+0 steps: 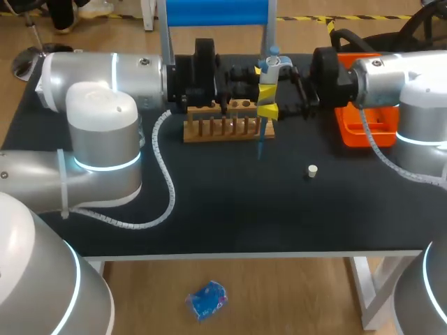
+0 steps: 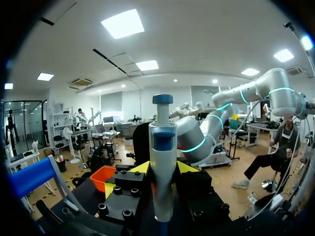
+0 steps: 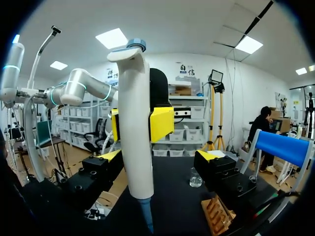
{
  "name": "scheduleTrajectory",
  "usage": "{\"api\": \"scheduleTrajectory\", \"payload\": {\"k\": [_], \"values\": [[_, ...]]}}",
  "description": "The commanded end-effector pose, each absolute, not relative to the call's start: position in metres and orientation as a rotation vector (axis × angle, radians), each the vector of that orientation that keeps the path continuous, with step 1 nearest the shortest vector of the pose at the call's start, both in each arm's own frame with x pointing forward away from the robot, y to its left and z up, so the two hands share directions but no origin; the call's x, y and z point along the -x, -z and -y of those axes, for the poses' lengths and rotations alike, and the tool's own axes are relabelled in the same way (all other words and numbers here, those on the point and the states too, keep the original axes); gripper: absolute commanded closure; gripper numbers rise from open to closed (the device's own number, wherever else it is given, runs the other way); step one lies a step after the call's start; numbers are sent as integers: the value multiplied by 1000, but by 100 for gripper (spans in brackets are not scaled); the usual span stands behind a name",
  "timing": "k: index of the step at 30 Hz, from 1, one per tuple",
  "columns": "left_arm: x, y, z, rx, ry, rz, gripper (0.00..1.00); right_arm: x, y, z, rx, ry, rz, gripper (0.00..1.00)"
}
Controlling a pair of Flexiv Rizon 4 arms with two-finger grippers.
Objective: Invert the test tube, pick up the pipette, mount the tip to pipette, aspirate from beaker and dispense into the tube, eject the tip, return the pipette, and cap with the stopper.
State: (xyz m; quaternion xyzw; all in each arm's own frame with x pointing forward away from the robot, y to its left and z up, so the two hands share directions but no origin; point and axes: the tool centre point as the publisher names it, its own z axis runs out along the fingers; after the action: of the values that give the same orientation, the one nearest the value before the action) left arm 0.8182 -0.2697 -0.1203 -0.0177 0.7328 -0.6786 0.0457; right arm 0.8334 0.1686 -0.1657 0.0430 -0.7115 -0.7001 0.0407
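A: Who has the pipette [image 3: 134,125]?

B: The left gripper [image 2: 162,169]. Its yellow tips press the white barrel from two sides, close together, so the pipette is clamped upright. The plunger button is at twelve o'clock and the blue tip [image 1: 260,145] at six.

A: And the right gripper [image 3: 160,157]?

B: It's spread wide. Its fingers stand on either side of the barrel, clear of it and touching nothing. I judge it is placed there to close on the pipette or to work the plunger, but I cannot tell which.

A: Why hold it just there?

B: From the head camera it hangs above the table [image 1: 230,209], near the three o'clock end of the wooden rack [image 1: 225,128]. Upright, the tip points straight down, ready for a vessel's mouth. A tip seems to be mounted, so I take the step to be around aspirating or dispensing.

A: Where's the beaker?

B: A small clear glass vessel [image 3: 195,178] stands on the table beyond the right gripper. That is probably it. I cannot make out a test tube in the rack.

A: The stopper?

B: The white stopper [image 1: 312,171] lies alone at about four o'clock from the pipette, apart from the rack, so capping is not yet done. The orange tray [image 1: 349,132] sits at three o'clock of the rack and is perhaps where the pipette belongs.
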Motion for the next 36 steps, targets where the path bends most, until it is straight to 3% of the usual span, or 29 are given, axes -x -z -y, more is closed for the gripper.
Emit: {"api": "scheduleTrajectory", "payload": {"k": [1, 5, 8, 21, 23, 27, 28, 32, 36], "values": [[-818, 124, 271, 64, 2072, -2223, 100, -833, 165, -168, -134, 2144, 2179, 10], [-818, 126, 270, 74, 2070, -2221, 100, -832, 164, -167, -134, 2146, 2178, 19], [-819, 127, 269, 82, 2071, -2216, 100, -831, 164, -166, -134, 2149, 2174, 37], [-823, 127, 267, 94, 2071, -2200, 100, -828, 163, -166, -135, 2155, 2161, 37], [-823, 127, 267, 96, 2071, -2201, 100, -828, 163, -166, -135, 2156, 2160, 50], [-824, 128, 266, 102, 2074, -2202, 100, -828, 163, -166, -135, 2157, 2157, 62], [-824, 128, 266, 102, 2073, -2203, 100, -828, 163, -166, -135, 2157, 2156, 73], [-824, 128, 266, 103, 2072, -2204, 100, -828, 164, -166, -132, 2155, 2154, 100], [-824, 129, 266, 107, 2073, -2206, 100, -828, 164, -166, -132, 2154, 2156, 100]]}}
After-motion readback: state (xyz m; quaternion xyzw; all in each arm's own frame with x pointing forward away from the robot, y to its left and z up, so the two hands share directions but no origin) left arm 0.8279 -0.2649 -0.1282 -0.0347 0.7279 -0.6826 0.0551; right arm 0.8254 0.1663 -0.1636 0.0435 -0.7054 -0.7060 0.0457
